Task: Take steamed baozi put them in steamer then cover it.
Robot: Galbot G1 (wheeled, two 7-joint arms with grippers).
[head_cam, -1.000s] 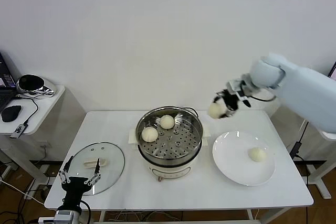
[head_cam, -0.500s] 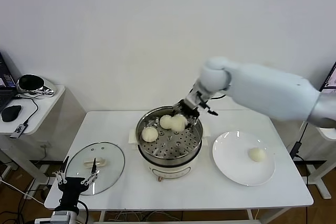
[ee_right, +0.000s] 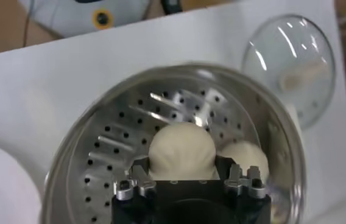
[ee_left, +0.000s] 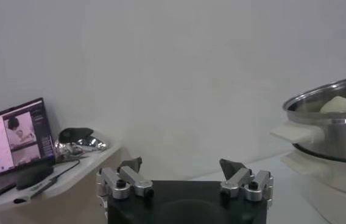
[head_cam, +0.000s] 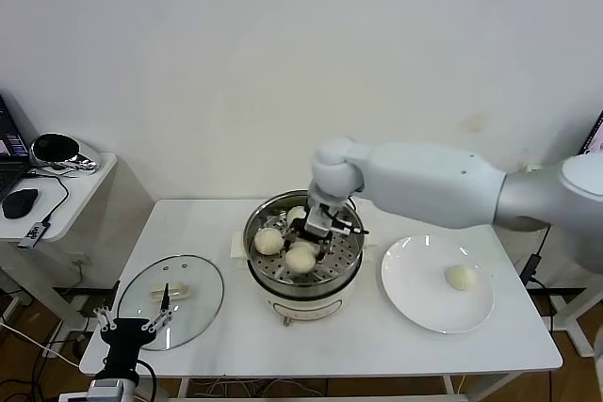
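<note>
So a second ago the right claw was way out over the plate side with a baozi in it. Now it's swung across and sits down inside the steamer, bun still pinched between its fingers and right above the perforated tray. From the wrist view the fingers are partly closed around the dough — not let go yet, as far as I can tell.

What that means: this would be bun number three going in. Two more baozi are already in the pot — one toward the robot's left, one at the back, half hidden by the claw. The fourth baozi sits on the white plate, well off to the right. The glass cover lies flat on the table, left of the steamer, untouched.

Room to move: the held bun is just beside the left one, so I'd guess the release needs to be gentle or they'll squash together. The front and right part of the tray looks bare, so there's space for the last bun. The steamer rim is close around the claw, so lifting straight up seems the safe exit.

Left claw is held up at the near left table edge, fingers wide open, holding nothing — right by the cover's rim.
</note>
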